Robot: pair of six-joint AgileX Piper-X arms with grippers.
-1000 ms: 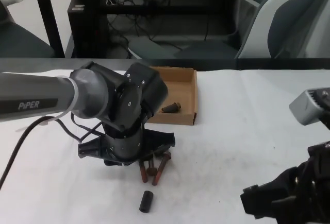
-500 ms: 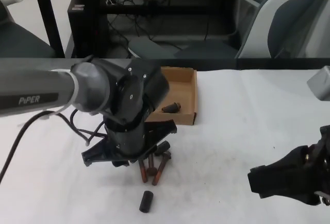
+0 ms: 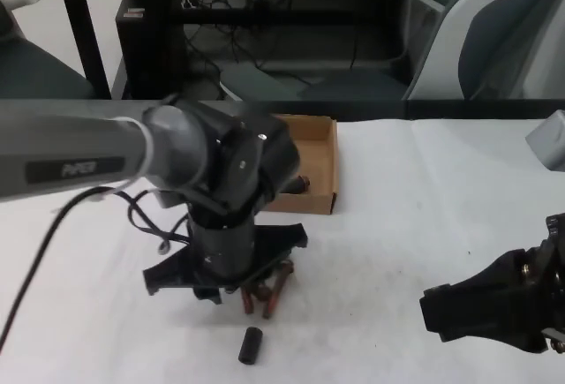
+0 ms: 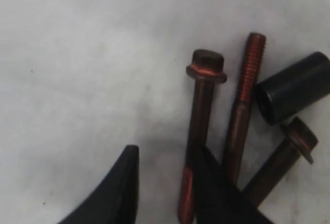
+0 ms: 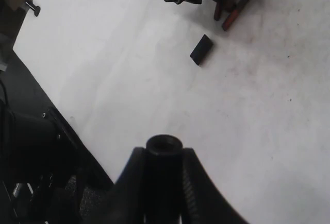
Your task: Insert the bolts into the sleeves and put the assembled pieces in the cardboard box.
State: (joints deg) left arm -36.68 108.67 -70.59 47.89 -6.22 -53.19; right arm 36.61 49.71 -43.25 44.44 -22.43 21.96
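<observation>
saw the left gripper (image 4: 169, 151) low over three copper-coloured hex-head metal bolts (image 4: 242, 105) near the middle of the white bench (image 3: 424, 207), fingers parted narrowly astride one bolt's shank, a short black cylindrical sleeve (image 4: 291, 87) just beside the cluster. found another loose black sleeve (image 3: 251, 345) at 6 o'clock from the bolts and the open brown cardboard box (image 3: 316, 150) at 1 o'clock, a small dark piece (image 3: 301, 183) lying inside. caught the right gripper (image 5: 164, 154) at 4 o'clock, well apart, fingers clamped on a third black sleeve (image 5: 164, 144).

A white bench (image 3: 424, 207) stands before a dark rack (image 3: 146, 31), tangled cables (image 3: 256, 0) and a grey chair (image 3: 494, 31).
</observation>
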